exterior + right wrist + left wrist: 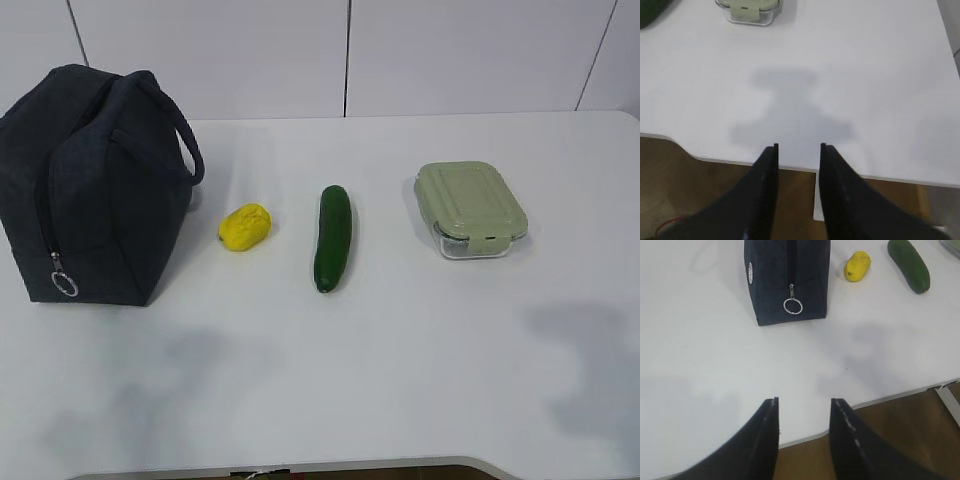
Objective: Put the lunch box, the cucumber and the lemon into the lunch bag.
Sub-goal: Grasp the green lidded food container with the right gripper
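The dark navy lunch bag (90,185) stands unzipped at the table's left, its ring pull (792,305) hanging at the near end. To its right lie the yellow lemon (245,227), the dark green cucumber (333,237) and the lunch box (470,209) with a sage-green lid. My left gripper (804,401) hovers open over the front table edge, well short of the bag, nothing between its fingers. My right gripper (798,146) is open and empty near the front edge; the lunch box (749,10) lies far ahead. Neither gripper shows in the exterior view.
The white table (400,350) ends in a front edge (890,395) with a brown floor below. A white wall backs the table. Only the arms' shadows fall on the surface between the objects and the front edge.
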Controlling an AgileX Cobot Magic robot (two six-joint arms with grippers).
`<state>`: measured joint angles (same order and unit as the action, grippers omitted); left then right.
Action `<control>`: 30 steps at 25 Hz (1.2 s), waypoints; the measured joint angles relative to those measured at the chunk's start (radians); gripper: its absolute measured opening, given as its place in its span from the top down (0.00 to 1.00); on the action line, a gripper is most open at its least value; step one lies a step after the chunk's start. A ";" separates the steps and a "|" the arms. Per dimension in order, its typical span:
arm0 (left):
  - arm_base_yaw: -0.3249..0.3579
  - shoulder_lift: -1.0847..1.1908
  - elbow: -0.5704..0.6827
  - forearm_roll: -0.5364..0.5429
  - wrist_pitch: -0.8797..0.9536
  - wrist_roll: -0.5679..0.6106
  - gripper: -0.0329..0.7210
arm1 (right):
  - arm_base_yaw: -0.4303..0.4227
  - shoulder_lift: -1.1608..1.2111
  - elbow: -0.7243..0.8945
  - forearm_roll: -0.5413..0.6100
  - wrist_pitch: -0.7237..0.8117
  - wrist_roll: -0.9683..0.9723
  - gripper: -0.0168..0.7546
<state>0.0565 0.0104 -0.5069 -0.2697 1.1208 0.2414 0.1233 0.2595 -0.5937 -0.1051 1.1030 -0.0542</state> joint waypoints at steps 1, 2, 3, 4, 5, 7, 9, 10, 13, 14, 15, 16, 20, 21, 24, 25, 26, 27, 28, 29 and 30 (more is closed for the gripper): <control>0.000 0.000 0.000 0.000 0.000 0.000 0.64 | 0.000 0.037 -0.011 0.000 -0.004 0.009 0.67; 0.000 0.000 0.000 0.000 0.000 0.000 0.64 | 0.000 0.075 -0.025 0.000 -0.011 0.020 0.67; 0.000 0.000 0.000 0.000 0.000 0.000 0.64 | 0.000 0.106 -0.038 0.000 -0.016 0.027 0.67; 0.000 0.000 0.000 0.000 0.000 0.000 0.64 | 0.000 0.144 -0.050 0.002 -0.017 0.032 0.67; 0.000 0.000 0.000 0.000 0.000 0.000 0.64 | 0.000 0.181 -0.061 0.004 -0.018 0.034 0.67; 0.000 0.000 0.000 0.000 0.000 0.000 0.64 | 0.000 0.249 -0.086 0.025 -0.022 0.041 0.67; 0.000 0.000 0.000 -0.002 -0.002 0.000 0.64 | 0.000 0.325 -0.111 0.045 -0.023 0.041 0.67; 0.000 0.000 0.000 -0.002 -0.002 0.000 0.64 | 0.000 0.359 -0.126 0.053 -0.023 0.041 0.67; 0.000 0.000 0.000 -0.010 -0.002 0.000 0.64 | 0.000 0.482 -0.169 0.076 -0.029 0.043 0.67; 0.000 0.000 0.000 -0.013 -0.002 0.000 0.64 | 0.000 0.515 -0.184 0.086 -0.032 0.043 0.67; 0.000 0.000 0.000 -0.015 0.000 0.000 0.64 | 0.000 0.551 -0.195 0.096 -0.037 0.043 0.67; 0.000 0.000 0.000 -0.015 0.000 0.000 0.64 | 0.000 0.584 -0.207 0.105 -0.046 0.041 0.67; 0.000 0.000 0.000 -0.015 0.000 0.000 0.64 | 0.000 0.693 -0.245 0.183 -0.087 -0.007 0.67; 0.000 0.000 0.000 -0.015 0.000 0.000 0.64 | 0.000 0.716 -0.257 0.213 -0.094 -0.028 0.67; 0.000 0.000 0.000 -0.015 0.000 0.000 0.64 | 0.000 0.794 -0.293 0.303 -0.106 -0.098 0.67; 0.000 0.000 0.000 -0.015 0.000 0.000 0.64 | 0.000 0.822 -0.306 0.332 -0.109 -0.118 0.67; 0.000 0.000 0.000 -0.015 0.000 0.000 0.64 | 0.000 0.851 -0.317 0.353 -0.111 -0.141 0.67; 0.000 0.000 0.000 -0.015 0.000 0.000 0.64 | 0.000 0.879 -0.330 0.377 -0.112 -0.164 0.67; 0.000 0.000 0.000 -0.015 0.000 0.000 0.64 | 0.000 0.902 -0.344 0.398 -0.112 -0.185 0.67; 0.000 0.000 0.000 -0.015 0.000 0.000 0.64 | 0.000 0.930 -0.356 0.418 -0.115 -0.201 0.67; 0.000 0.000 0.000 -0.015 0.000 0.000 0.64 | -0.002 0.957 -0.369 0.435 -0.115 -0.221 0.67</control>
<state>0.0565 0.0104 -0.5069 -0.2846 1.1208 0.2414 0.1216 1.2162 -0.9631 0.3300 0.9882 -0.2748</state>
